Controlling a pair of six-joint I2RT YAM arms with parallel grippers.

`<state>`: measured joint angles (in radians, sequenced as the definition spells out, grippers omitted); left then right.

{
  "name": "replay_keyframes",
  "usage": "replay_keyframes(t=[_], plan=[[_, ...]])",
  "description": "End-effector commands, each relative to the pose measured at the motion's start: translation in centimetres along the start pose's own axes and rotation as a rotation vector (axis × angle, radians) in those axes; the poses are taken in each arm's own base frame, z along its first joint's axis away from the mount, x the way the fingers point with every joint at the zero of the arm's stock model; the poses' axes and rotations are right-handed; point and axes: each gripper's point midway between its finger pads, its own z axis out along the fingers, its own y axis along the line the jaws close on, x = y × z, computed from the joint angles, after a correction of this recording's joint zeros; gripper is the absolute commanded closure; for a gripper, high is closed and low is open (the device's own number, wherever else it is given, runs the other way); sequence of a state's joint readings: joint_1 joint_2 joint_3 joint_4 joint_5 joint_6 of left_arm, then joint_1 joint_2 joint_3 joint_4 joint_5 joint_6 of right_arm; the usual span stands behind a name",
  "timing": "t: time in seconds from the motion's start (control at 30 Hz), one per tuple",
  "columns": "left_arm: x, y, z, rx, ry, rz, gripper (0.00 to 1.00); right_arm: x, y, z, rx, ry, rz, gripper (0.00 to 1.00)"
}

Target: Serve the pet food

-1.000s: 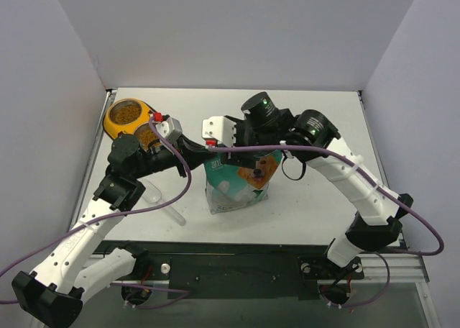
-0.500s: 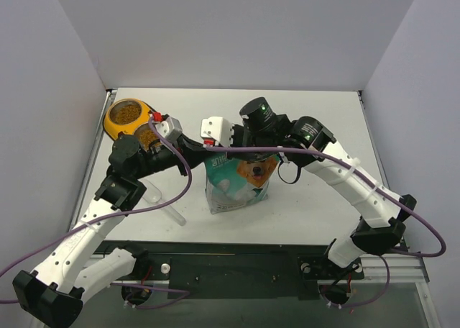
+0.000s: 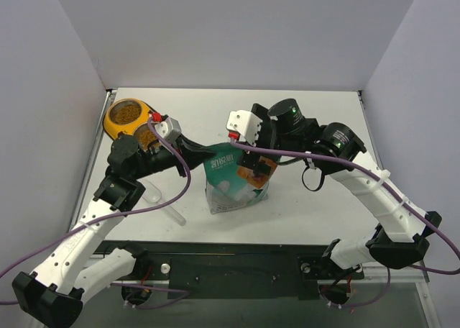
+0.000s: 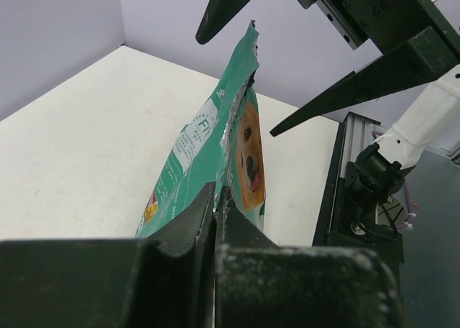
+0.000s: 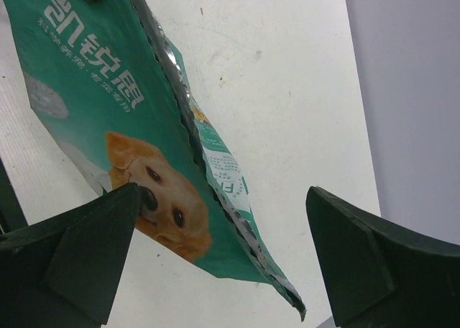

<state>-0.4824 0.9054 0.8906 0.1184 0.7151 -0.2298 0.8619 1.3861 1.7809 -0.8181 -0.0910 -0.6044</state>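
Observation:
The teal-and-white pouch with the dog face stands upright mid-table. My left gripper is shut on the pouch's top left corner; in the left wrist view the jaws pinch the torn top edge of the pouch. My right gripper is open over the pouch's top right end. In the right wrist view its gripper straddles the top edge of the pouch without touching it. Brown pet food fills the bowls of the yellow feeder. Kibble inside the pouch is hidden.
A clear plastic scoop lies on the table left of the pouch, under my left arm. The feeder sits at the far left by the wall. White walls enclose the table on three sides. A black rail runs along the near edge.
My right gripper has moved right along the pouch's top, from near the middle toward the right end. My left gripper keeps its hold on the pouch.

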Motion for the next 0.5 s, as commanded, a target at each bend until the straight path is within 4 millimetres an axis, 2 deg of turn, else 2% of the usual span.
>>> replay_keyframes(t=[0.0,0.03,0.17,0.33,0.37,0.47], plan=[[-3.1,-1.2,-0.6,0.019,-0.069,0.053,0.89,-0.9,-0.8,-0.5,0.05,-0.024,0.049,0.05],[-3.3,-1.2,-0.6,0.016,-0.071,0.053,0.81,-1.1,-0.8,-0.8,0.054,-0.036,0.055,0.05],[-3.6,-1.3,-0.7,0.012,-0.071,0.046,0.61,-2.3,-1.1,-2.0,0.074,-0.092,0.114,0.04],[-4.0,-1.9,-0.8,0.031,-0.062,0.025,0.47,-3.0,-1.3,-2.9,0.123,-0.149,0.203,0.03],[-4.0,-2.0,-0.8,0.033,-0.06,0.023,0.41,-3.4,-2.0,-3.4,0.161,-0.175,0.258,0.03],[-5.4,-2.6,-1.5,0.012,-0.088,0.031,0.38,-3.4,-3.3,-4.7,0.266,-0.196,0.401,0.03]])
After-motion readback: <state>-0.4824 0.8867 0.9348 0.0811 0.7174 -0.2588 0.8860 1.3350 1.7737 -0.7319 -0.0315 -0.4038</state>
